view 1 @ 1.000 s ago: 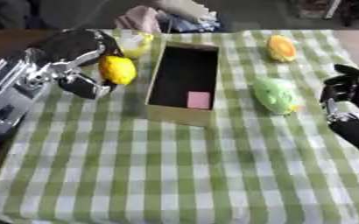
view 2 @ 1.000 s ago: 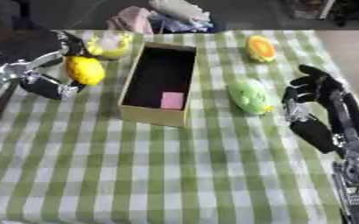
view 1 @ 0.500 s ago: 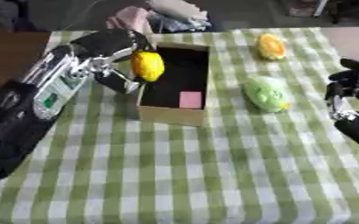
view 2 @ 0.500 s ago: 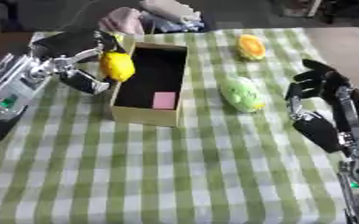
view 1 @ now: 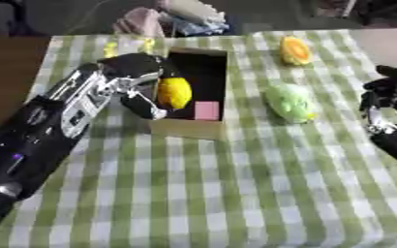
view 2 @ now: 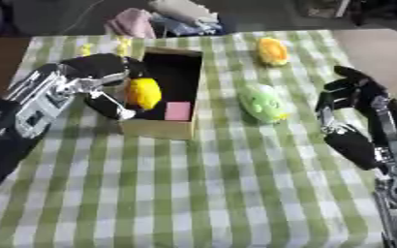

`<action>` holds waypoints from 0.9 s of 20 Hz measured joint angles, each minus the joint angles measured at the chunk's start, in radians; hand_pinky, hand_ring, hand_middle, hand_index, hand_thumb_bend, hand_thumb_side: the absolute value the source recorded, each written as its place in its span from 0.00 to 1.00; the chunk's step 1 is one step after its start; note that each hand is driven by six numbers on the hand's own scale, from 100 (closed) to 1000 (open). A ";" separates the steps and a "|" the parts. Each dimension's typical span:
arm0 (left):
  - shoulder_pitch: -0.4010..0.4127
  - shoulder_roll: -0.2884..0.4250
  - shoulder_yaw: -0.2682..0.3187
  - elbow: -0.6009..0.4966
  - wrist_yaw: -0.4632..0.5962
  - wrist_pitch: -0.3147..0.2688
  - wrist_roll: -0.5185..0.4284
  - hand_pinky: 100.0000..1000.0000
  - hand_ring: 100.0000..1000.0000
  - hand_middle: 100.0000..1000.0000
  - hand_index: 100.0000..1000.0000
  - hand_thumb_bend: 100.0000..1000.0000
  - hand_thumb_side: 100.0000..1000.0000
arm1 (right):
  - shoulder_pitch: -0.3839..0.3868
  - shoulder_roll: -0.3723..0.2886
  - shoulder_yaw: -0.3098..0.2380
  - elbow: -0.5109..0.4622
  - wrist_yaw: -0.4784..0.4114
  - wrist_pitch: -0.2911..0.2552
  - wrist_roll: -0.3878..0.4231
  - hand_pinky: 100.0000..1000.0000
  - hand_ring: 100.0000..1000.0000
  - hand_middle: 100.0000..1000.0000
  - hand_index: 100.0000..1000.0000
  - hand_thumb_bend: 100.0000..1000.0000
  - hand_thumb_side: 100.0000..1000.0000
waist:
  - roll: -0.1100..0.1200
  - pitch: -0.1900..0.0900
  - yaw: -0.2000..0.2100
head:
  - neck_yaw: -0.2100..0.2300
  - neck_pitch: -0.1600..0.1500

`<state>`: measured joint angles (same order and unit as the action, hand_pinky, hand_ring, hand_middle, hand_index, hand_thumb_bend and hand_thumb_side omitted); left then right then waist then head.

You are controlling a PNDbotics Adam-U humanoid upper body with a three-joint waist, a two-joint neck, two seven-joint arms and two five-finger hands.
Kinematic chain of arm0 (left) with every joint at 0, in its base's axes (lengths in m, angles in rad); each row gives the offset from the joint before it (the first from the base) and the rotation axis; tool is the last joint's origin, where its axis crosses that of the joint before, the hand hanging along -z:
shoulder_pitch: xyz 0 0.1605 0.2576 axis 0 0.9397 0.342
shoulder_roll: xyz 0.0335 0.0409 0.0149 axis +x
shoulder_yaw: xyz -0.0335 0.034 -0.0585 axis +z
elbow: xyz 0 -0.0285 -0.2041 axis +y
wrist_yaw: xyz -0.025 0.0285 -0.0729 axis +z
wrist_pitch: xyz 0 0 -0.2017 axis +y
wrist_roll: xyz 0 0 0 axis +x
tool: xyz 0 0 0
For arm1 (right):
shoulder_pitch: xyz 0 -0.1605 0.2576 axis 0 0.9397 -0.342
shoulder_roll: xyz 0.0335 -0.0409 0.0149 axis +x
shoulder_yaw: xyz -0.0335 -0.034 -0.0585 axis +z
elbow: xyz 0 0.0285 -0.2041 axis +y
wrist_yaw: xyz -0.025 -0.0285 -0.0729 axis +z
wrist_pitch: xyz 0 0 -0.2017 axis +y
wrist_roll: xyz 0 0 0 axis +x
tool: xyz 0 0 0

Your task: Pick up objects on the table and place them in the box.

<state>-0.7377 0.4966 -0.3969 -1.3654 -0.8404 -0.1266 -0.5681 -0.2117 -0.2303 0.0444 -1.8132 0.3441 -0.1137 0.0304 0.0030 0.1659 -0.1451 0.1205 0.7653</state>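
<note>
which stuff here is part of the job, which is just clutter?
Job:
- box, pink item inside
- yellow object, in left hand, over the box
- green object, on the table
- orange object, far side
- small yellow thing left of the box

Clutter:
- cloth pile at the far edge
- right hand, idle

Both arms black w/ silver joints; left hand (view 1: 134, 72) & right hand (view 2: 354, 99) dark (glossy shells).
</note>
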 measured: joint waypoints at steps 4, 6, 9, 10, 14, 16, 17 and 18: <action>0.012 0.020 0.002 -0.026 0.026 0.002 -0.038 0.79 0.79 0.84 0.89 0.29 0.37 | 0.000 0.000 0.000 0.001 -0.001 0.001 -0.001 0.58 0.63 0.62 0.86 0.00 0.40 | 0.000 0.000 0.004 | -0.001 0.000; 0.020 0.034 0.004 -0.046 0.044 0.004 -0.051 0.80 0.80 0.87 0.90 0.32 0.40 | 0.000 0.000 0.000 0.001 -0.002 0.002 -0.002 0.58 0.63 0.62 0.86 0.00 0.40 | 0.000 0.000 0.006 | -0.002 0.000; 0.034 0.059 0.009 -0.080 0.068 0.009 -0.070 0.80 0.81 0.89 0.92 0.34 0.44 | -0.002 0.000 0.000 0.002 -0.002 0.003 -0.003 0.58 0.63 0.62 0.86 0.00 0.39 | 0.000 0.000 0.010 | -0.007 0.000; 0.038 0.066 0.011 -0.092 0.076 0.011 -0.077 0.81 0.82 0.89 0.92 0.35 0.45 | -0.004 0.000 0.000 0.002 -0.002 0.003 -0.003 0.58 0.63 0.62 0.86 0.00 0.39 | 0.000 0.000 0.011 | -0.008 0.000; 0.058 0.094 0.026 -0.141 0.108 0.020 -0.095 0.79 0.79 0.84 0.89 0.30 0.42 | -0.011 -0.004 -0.001 0.007 -0.002 0.005 -0.002 0.59 0.63 0.62 0.87 0.00 0.36 | 0.000 0.000 0.018 | -0.012 0.000; 0.077 0.108 0.041 -0.180 0.129 0.029 -0.085 0.77 0.75 0.79 0.86 0.25 0.37 | -0.029 -0.021 -0.001 0.010 0.002 0.008 0.001 0.59 0.63 0.63 0.87 0.00 0.33 | 0.000 0.000 0.024 | -0.017 0.000; 0.092 0.118 0.053 -0.203 0.142 0.039 -0.070 0.76 0.73 0.77 0.85 0.22 0.37 | -0.042 -0.035 0.000 0.013 0.005 0.011 0.005 0.60 0.64 0.63 0.87 0.00 0.30 | 0.000 0.000 0.028 | -0.018 0.000; 0.113 0.129 0.068 -0.230 0.161 0.051 -0.046 0.75 0.72 0.76 0.85 0.19 0.37 | -0.057 -0.054 0.000 0.015 0.007 0.016 0.009 0.60 0.64 0.63 0.87 0.00 0.28 | 0.000 0.000 0.031 | -0.021 0.000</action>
<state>-0.6250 0.6260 -0.3290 -1.5954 -0.6792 -0.0755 -0.6146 -0.2690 -0.2839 0.0444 -1.7979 0.3516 -0.0978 0.0398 0.0027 0.1659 -0.1142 0.0995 0.7653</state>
